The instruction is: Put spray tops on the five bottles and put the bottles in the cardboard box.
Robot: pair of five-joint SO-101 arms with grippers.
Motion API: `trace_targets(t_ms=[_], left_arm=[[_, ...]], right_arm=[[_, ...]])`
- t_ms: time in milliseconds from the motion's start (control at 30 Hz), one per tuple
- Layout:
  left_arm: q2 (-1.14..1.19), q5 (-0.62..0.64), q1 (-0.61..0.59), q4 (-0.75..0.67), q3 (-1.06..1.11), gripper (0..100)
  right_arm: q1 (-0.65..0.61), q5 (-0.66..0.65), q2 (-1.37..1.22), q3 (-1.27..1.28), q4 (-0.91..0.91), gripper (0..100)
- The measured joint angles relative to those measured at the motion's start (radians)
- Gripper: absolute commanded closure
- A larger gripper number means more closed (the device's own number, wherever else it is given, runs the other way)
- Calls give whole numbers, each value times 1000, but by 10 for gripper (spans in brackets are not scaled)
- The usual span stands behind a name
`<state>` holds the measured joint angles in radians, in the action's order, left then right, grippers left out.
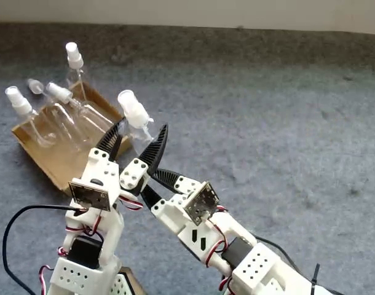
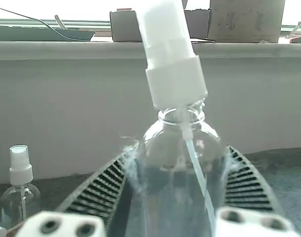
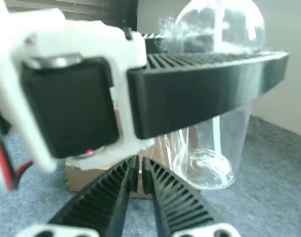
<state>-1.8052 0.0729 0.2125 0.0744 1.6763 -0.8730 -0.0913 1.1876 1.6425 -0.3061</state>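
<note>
A clear bottle [image 1: 138, 132] stands between the fingers of my left gripper [image 1: 142, 126], which is shut on its body. A white spray top [image 2: 172, 64] rests tilted on the bottle's neck [image 2: 182, 116], with its tube hanging inside. My right gripper [image 1: 149, 184] lies low, just below and behind the left gripper, shut with nothing between its fingers [image 3: 116, 192]. In the right wrist view the held bottle [image 3: 217, 113] rises beyond the left gripper's black finger [image 3: 205, 94]. The cardboard box [image 1: 58, 166] sits to the left and holds several bottles with spray tops [image 1: 18, 101].
Grey carpet covers the table and is open to the right of the arms. One capped bottle [image 2: 19, 185] stands off to the side in the left wrist view. A black cable [image 1: 12, 227] loops by the left arm's base.
</note>
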Motion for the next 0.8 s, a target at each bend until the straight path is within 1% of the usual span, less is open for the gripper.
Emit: trace_targets(t_ms=[67,200,300,400,500,567,733,800], left_arm=[[0,0,3,15,0,867],[0,0,2,40,0,867],[0,0,21,40,0,867],[0,-2,49,54,0,867],[0,-2,52,58,0,867],[0,-2,52,58,0,867],[0,0,69,60,0,867],[0,0,68,60,0,867]], right_arm=[[12,0,0,0,0,993],[92,0,0,0,0,993],[127,0,0,0,0,993],[153,-2,-2,2,0,993],[157,-2,-2,2,0,993],[135,0,-2,2,0,993],[2,0,0,15,-2,993],[-34,0,0,20,-2,993]])
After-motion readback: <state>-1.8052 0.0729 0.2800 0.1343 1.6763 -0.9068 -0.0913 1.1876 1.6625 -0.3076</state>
